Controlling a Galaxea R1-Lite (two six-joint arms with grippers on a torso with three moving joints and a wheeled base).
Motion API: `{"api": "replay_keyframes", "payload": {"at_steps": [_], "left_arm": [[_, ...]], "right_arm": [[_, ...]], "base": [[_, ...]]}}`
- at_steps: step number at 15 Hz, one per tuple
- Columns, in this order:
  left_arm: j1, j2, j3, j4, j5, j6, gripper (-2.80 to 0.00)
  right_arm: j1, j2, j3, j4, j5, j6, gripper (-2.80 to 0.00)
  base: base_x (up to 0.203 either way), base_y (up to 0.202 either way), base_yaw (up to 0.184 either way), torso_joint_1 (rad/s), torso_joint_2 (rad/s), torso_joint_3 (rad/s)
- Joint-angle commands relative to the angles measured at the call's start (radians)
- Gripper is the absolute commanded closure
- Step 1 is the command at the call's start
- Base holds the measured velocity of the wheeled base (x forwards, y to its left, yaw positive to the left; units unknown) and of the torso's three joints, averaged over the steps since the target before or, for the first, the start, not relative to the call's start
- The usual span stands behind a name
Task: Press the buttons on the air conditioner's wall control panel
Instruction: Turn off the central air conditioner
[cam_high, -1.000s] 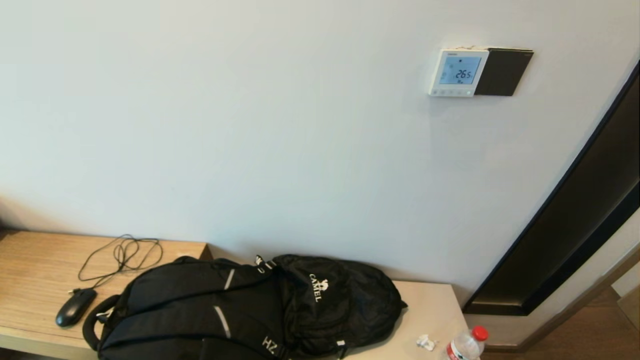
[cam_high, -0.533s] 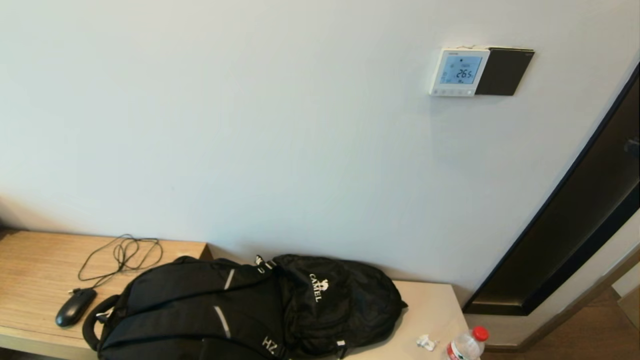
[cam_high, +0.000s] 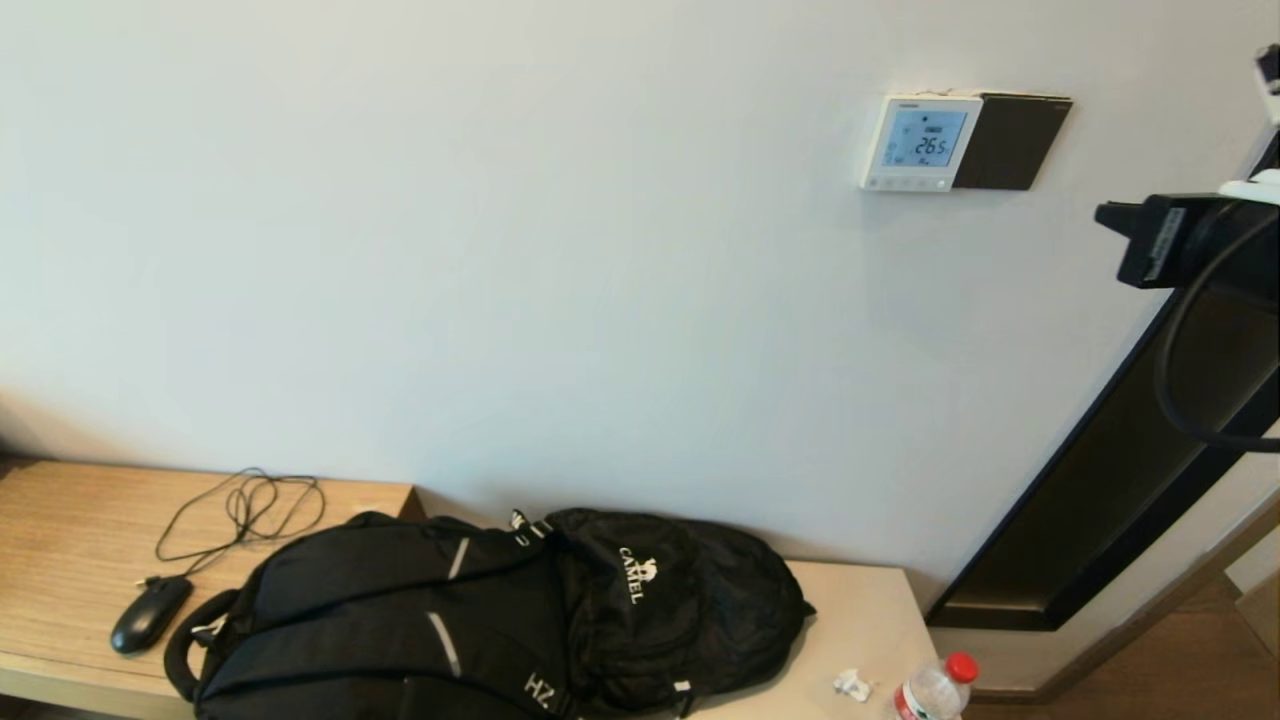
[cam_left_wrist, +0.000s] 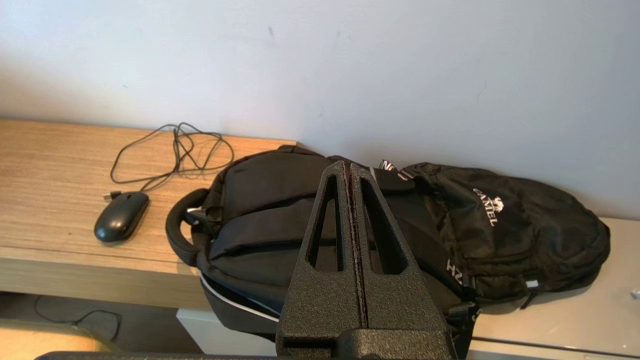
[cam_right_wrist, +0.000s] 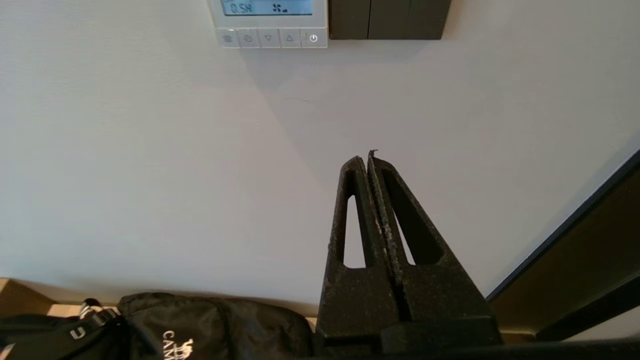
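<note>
The left end effector is held above the black backpack on the worktop, fingers pressed together on nothing. The right end effector, likewise closed and empty, is raised before the wall, below the buttons of the control panel, well apart

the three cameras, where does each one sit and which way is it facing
Head view: high on the robot, facing the wall control panel above a backpack; the right arm's wrist intrudes at the right edge.
Left wrist view: behind the shut left gripper, over the backpack.
Right wrist view: behind the shut right gripper, aimed at the buttons.
All three share the wall and backpack.
</note>
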Motion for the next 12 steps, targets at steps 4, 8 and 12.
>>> {"api": "replay_keyframes", "payload": {"at_steps": [4,8,12], "left_arm": [[0.0,0.0,0.0,-0.001,0.0,0.0,0.0],[0.0,0.0,0.0,-0.001,0.0,0.0,0.0],[0.0,0.0,0.0,-0.001,0.0,0.0,0.0]], "right_arm": [[0.015,0.276,-0.191,-0.058,-0.05,-0.004,0.0],[0.027,0.392,-0.326,-0.061,-0.074,-0.007,0.0],[0.063,0.446,-0.409,-0.059,-0.104,-0.008,0.0]], "base": [[0.0,0.0,0.0,0.0,0.0,0.0],[0.0,0.0,0.0,0.0,0.0,0.0],[0.0,0.0,0.0,0.0,0.0,0.0]]}}
